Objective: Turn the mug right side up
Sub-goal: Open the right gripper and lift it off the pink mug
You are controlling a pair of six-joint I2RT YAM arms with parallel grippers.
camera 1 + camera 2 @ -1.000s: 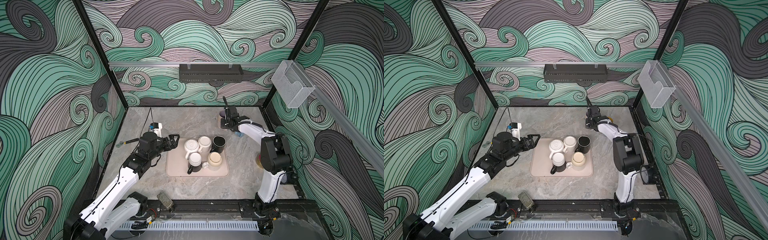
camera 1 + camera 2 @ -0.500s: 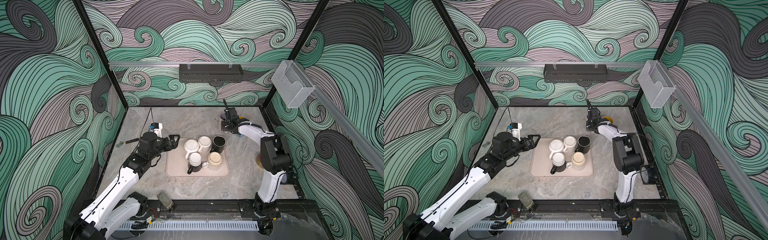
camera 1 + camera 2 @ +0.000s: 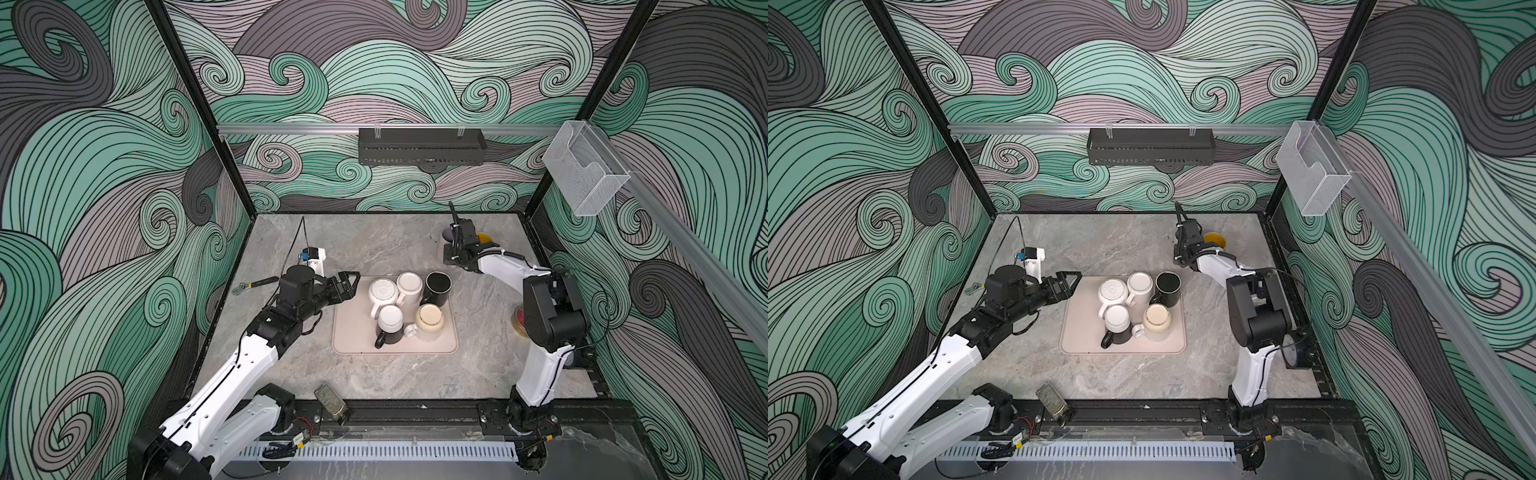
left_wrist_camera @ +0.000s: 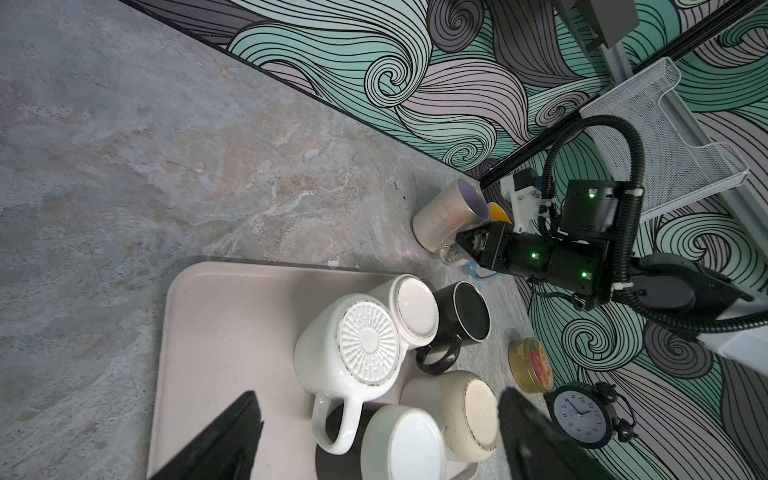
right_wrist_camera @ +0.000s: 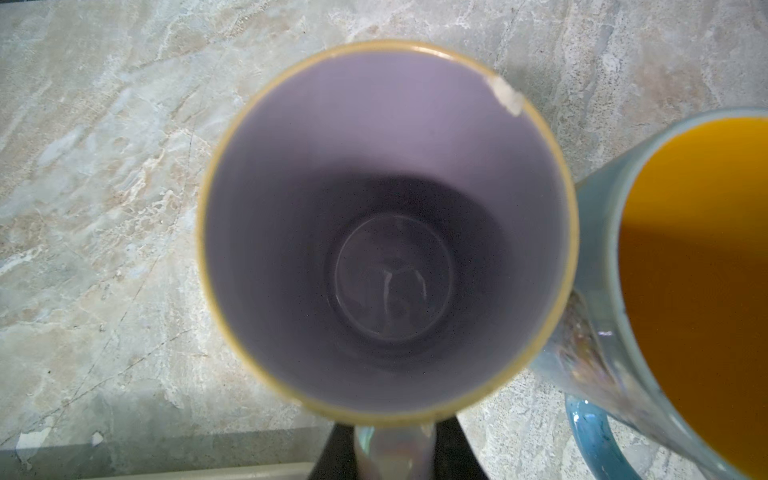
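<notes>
Right fingers (image 4: 484, 245): you have them closed to a narrow gap on the handle of the iridescent mug (image 5: 386, 232), and in the right wrist view the handle runs down between two dark finger faces. The mug is held mouth up, still being lowered to the table (image 3: 374, 245). That camera looks straight into the lilac inside down to the round base, and there is a chip on the rim. In both top views the mug is toward the far right part of the table, behind the tray (image 3: 353, 332) and apart from it. A blue mug with a yellow inside (image 5: 698, 249) stands just beside it, also mouth up; whether the two walls touch you cannot tell. Left fingers (image 4: 230, 440): spread wide, holding nothing and touching nothing. They hang at the left edge of the tray and point across it toward the cluster of mugs. On the tray, the white mug with the ribbed base (image 4: 365, 345) sits base up, and the cream and white mugs beside it are likewise base up. For the black mug, you cannot tell which way up it is. Off the tray, by the right wall, there is a small alarm clock (image 4: 579, 415) and a round tin (image 4: 532, 365). A wrench (image 3: 255, 284) lies on the table near the left wall.
</notes>
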